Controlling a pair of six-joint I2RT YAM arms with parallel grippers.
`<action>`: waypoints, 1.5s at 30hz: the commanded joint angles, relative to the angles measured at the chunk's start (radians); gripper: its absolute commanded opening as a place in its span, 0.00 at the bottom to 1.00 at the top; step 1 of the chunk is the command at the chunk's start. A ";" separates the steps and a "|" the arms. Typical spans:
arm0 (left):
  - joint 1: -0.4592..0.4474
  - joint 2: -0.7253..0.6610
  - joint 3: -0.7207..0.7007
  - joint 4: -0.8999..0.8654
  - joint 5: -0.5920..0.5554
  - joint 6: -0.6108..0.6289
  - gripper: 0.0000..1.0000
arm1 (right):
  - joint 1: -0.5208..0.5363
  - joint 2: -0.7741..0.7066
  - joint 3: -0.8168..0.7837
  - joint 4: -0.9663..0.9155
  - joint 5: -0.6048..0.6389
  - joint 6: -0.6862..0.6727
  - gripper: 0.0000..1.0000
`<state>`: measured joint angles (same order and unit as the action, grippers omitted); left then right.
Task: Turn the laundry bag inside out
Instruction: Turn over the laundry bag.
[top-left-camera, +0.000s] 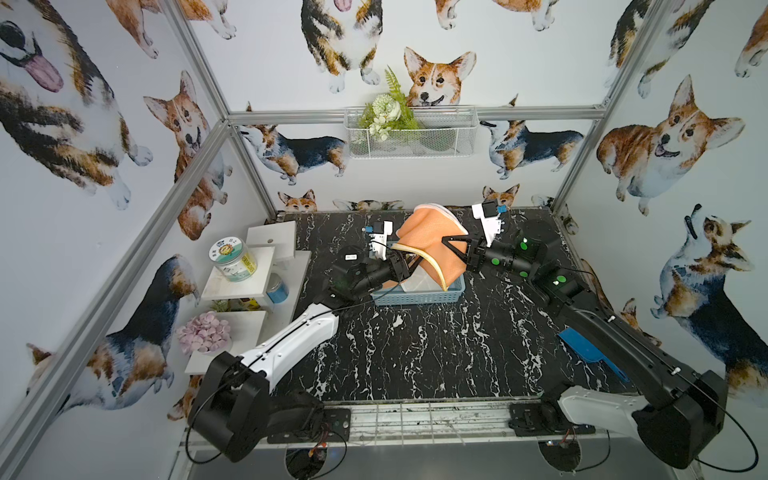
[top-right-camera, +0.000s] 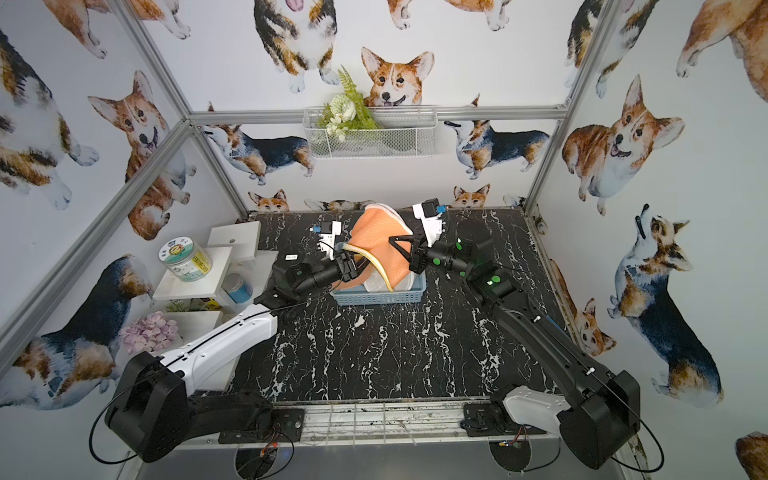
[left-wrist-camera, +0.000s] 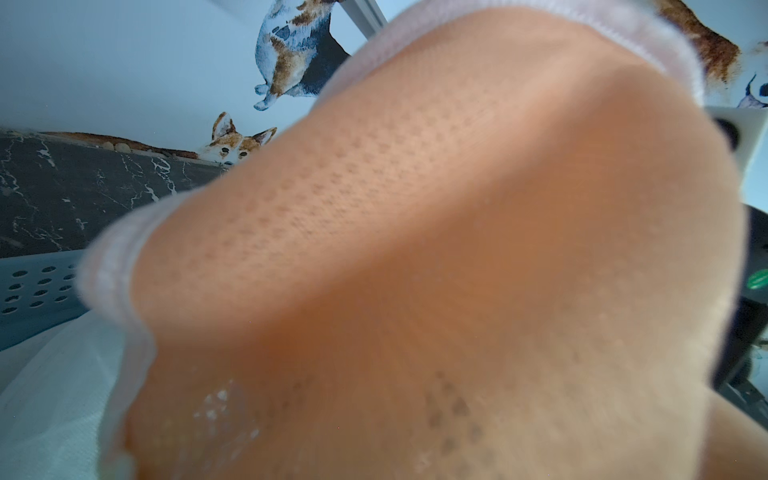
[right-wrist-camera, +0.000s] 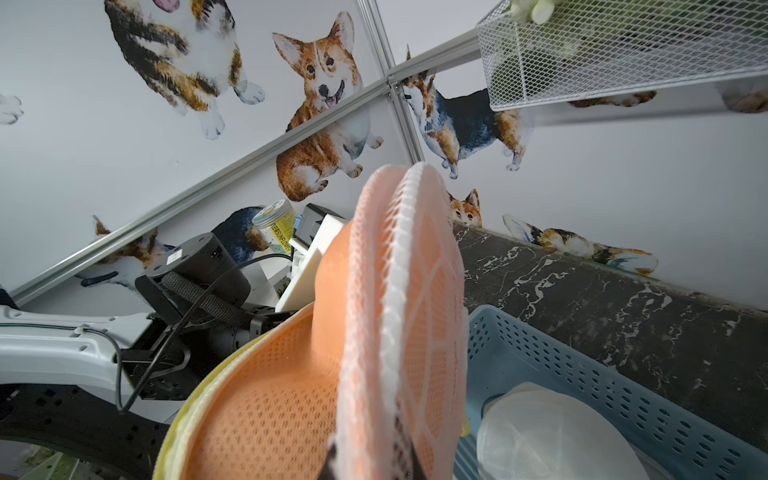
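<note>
The orange mesh laundry bag (top-left-camera: 424, 232) (top-right-camera: 374, 232) hangs bunched above the blue basket (top-left-camera: 415, 297), its yellow rim (top-left-camera: 432, 266) curving down the front. My right gripper (top-left-camera: 449, 243) (right-wrist-camera: 372, 461) is shut on a white-edged fold of the bag (right-wrist-camera: 399, 332) from the right. From the left, my left gripper (top-left-camera: 409, 266) (top-right-camera: 353, 266) reaches under the yellow rim into the bag. Mesh (left-wrist-camera: 415, 249) fills the left wrist view and hides its fingers, so their state is unclear.
A white mesh bag (right-wrist-camera: 540, 428) lies in the blue basket (right-wrist-camera: 582, 374). White shelves (top-left-camera: 257, 266) with a jar (top-left-camera: 232, 259), a blue can and pink flowers (top-left-camera: 203, 332) stand at left. A wire basket (top-left-camera: 411, 133) hangs on the back wall. A blue scoop (top-left-camera: 590, 353) lies at right.
</note>
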<state>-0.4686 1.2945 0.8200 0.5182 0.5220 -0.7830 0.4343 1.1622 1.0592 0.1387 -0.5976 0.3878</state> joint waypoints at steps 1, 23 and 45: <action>0.046 0.009 0.001 -0.018 0.011 -0.017 0.47 | -0.032 -0.018 -0.029 0.196 -0.133 0.137 0.00; -0.022 -0.259 0.059 -0.423 0.147 0.136 0.63 | -0.038 0.038 0.102 -0.099 0.187 0.043 0.00; -0.073 -0.024 0.080 0.037 -0.031 0.023 0.43 | 0.046 -0.004 0.036 0.000 0.054 0.023 0.00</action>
<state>-0.5648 1.2579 0.9195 0.4904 0.5213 -0.7170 0.4778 1.1683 1.1038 0.0677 -0.4911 0.4061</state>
